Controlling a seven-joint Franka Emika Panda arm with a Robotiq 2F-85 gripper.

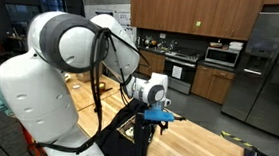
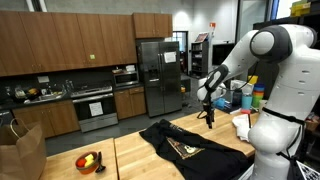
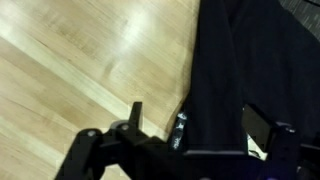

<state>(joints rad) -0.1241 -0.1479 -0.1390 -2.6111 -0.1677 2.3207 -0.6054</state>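
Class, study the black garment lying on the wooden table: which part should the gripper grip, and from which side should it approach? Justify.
Probably its edge over the bare wood, from straight above. The black garment lies limp and nearly flat on the table, leaving no upright side to grasp; in the wrist view that edge runs between the fingers of the open gripper.

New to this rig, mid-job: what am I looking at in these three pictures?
The white machine is a robot arm with a two-fingered gripper at its end. Two pictures come from cameras standing in the room, at different spots. The third comes from a camera on the wrist, looking down past the gripper. On the wooden table lie a black garment and, farther off, a bowl of fruit. The gripper hangs over the garment, jaws apart, holding nothing.
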